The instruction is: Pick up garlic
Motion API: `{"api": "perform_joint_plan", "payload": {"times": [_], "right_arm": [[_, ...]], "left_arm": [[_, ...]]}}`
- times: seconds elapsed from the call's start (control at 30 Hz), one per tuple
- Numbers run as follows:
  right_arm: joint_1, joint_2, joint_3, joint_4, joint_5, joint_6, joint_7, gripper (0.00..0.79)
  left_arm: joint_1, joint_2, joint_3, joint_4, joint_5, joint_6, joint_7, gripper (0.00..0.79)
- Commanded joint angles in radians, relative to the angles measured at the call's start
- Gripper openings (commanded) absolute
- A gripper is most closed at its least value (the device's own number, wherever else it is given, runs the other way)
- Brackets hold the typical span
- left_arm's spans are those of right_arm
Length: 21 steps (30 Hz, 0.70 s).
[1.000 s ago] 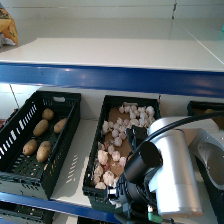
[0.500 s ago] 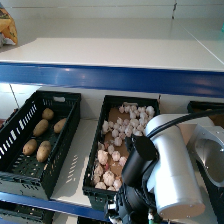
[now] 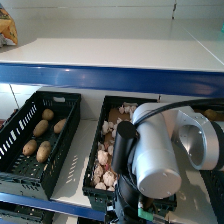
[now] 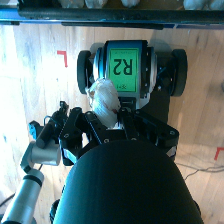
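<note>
A white shelf (image 3: 115, 55) with a blue front edge sits above three black crates, and the left crate (image 3: 30, 165) holds brown potatoes (image 3: 43, 128). The middle crate (image 3: 102, 192) holds the pile of garlic (image 3: 103, 159), partly hidden by your big grey arm (image 3: 150, 150). Your hand (image 4: 107, 120) is squeezed shut on one white garlic bulb (image 4: 104, 99), held over a wooden floor (image 4: 40, 75).

Head cam looks down and forward over the shelf; the right arm (image 3: 150, 155) fills the near foreground and hides part of the crate (image 3: 100, 187) behind it. Wrist cam sits right behind the gripper (image 4: 107, 117), very close, facing down to the floor (image 4: 35, 75). Shared between views: the arm's end and the garlic crate.
</note>
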Motion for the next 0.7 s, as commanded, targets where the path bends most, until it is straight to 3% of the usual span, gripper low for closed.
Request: {"api": "perform_joint_plan", "payload": {"times": [0.03,0.23,0.7], "right_arm": [[-0.029,0.032,0.03,0.04,-0.027,0.009,-0.012,0.0],[-0.047,0.061,0.068,0.09,-0.036,0.013,-0.037,0.0],[-0.032,0.08,0.091,0.155,-0.032,0.023,-0.049,0.0]], "left_arm": [[0.0,0.0,0.0,0.0,0.0,0.0,0.0,0.0],[0.0,0.0,0.0,0.0,0.0,0.0,0.0,0.0],[0.0,0.0,0.0,0.0,0.0,0.0,0.0,0.0]]}}
